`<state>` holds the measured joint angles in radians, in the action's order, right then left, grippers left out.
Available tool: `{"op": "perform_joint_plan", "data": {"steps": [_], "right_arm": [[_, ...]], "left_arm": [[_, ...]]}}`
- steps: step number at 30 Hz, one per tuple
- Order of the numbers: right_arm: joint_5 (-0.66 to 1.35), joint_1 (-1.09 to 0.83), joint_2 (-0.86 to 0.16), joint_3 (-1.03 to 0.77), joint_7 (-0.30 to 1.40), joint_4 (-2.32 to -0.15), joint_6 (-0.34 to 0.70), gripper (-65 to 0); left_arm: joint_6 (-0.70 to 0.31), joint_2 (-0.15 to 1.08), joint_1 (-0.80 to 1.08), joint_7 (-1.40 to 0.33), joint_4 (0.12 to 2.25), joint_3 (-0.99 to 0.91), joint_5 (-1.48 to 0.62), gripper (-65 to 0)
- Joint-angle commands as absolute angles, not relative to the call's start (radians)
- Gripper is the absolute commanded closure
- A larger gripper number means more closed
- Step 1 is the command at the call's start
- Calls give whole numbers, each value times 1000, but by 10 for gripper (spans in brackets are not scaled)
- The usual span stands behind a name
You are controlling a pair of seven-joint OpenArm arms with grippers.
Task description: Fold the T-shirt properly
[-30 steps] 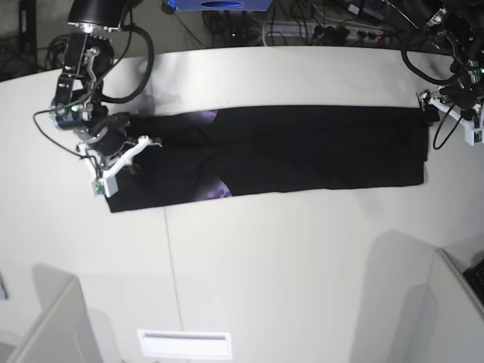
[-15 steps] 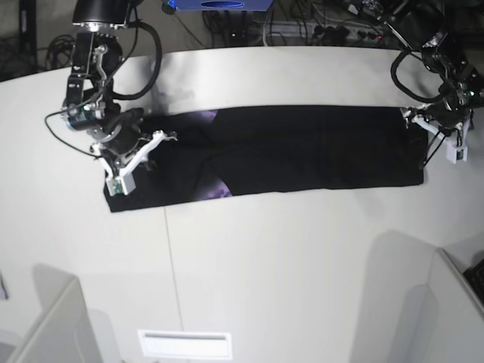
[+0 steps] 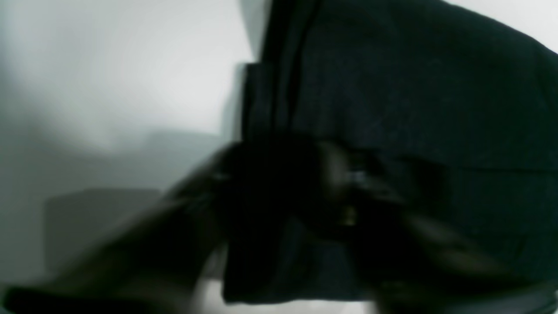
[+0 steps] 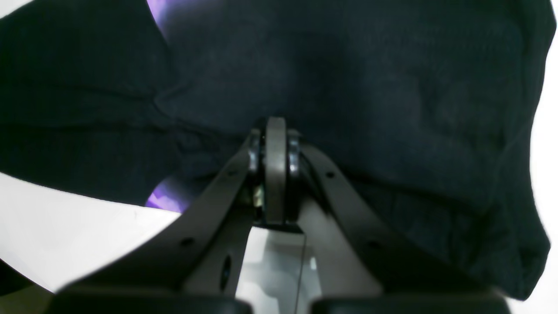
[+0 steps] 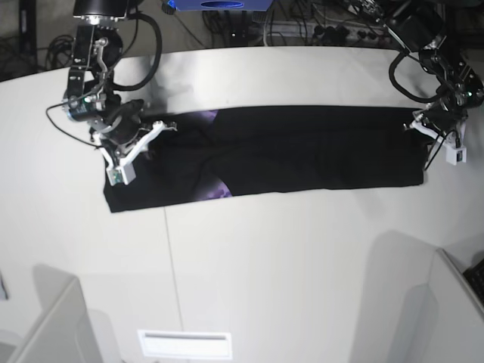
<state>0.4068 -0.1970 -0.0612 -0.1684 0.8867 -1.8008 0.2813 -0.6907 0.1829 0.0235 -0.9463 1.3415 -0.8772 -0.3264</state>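
The black T-shirt lies folded into a long band across the white table, with bits of purple print showing near its left end. My right gripper hovers over that left end. In the right wrist view its fingers are pressed together over the T-shirt, and creases run into their tip. My left gripper is at the band's right end. In the left wrist view its blurred dark fingers are over the flat end of the T-shirt.
Cables and a power strip run along the table's far edge. A blue object sits at the top. Pale partitions stand at the bottom left and bottom right. A white slotted plate lies near the front.
My left gripper has swung in from beyond the right edge over the shirt's right end, its jaws drawing closer. The right gripper has shifted up and slightly right over the left end.
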Motion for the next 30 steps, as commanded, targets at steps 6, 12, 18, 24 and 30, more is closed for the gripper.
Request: {"op": "perform_joint_plan", "data": {"steps": [6,12,18,24,30], "right_arm": [[421,-203,-67,-174,866,-1830,288,0],[421,-203,-65,-174,866,-1831,288,0],[423,-205,-65,-176,866,-1831,288,0],[423,-205,-65,-176,866,-1831,288,0],[423,-205,-65,-176,866,-1831,288,0]], "left_arm": [[-698,194,42,-958,1351,-881,-305,0],[-698,211,73,-946,1403,-883,-305,0],[-698,202,174,-897,1600,-883,-305,0],[-698,148,242,-898,1764,-875,-303,0],[-698,76,248,-905,1888,-855,-295,0]]}}
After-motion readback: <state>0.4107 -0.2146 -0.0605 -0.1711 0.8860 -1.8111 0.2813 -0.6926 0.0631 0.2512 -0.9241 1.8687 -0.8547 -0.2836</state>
